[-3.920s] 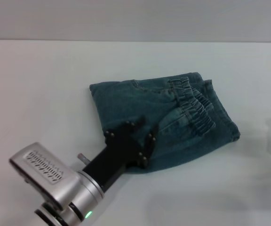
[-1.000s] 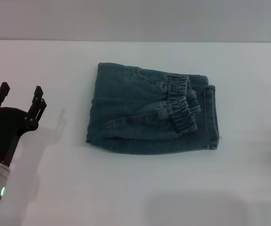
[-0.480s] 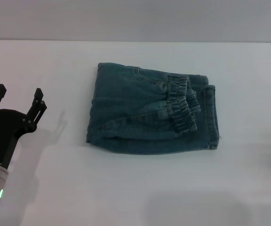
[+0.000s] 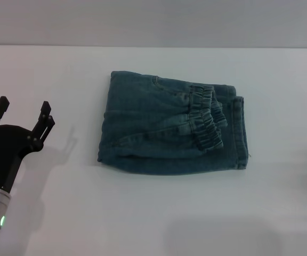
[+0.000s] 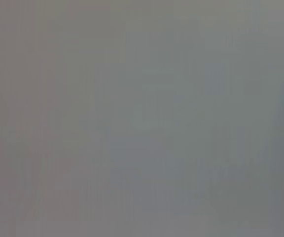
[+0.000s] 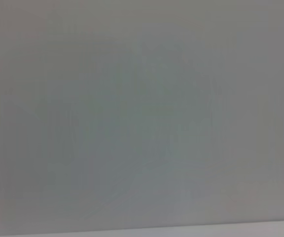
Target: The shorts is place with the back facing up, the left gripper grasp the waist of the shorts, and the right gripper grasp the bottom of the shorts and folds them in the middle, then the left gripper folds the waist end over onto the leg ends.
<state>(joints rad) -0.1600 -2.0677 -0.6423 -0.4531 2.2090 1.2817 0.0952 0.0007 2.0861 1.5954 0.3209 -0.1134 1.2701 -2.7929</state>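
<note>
My left gripper (image 4: 24, 110) hangs over the white table (image 4: 143, 213) at the far left, its thin fingers spread apart and holding nothing, well apart from the cloth. The shorts (image 4: 169, 125) lie folded mid-table, the ruffled waist (image 4: 208, 120) resting on top beside the leg ends (image 4: 241, 133) at the right.

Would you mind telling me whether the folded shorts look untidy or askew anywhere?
Slightly. The shorts lie folded, but the ruffled waist stops short of the leg ends and runs slanted. The open left gripper sits clear, to their left.
</note>
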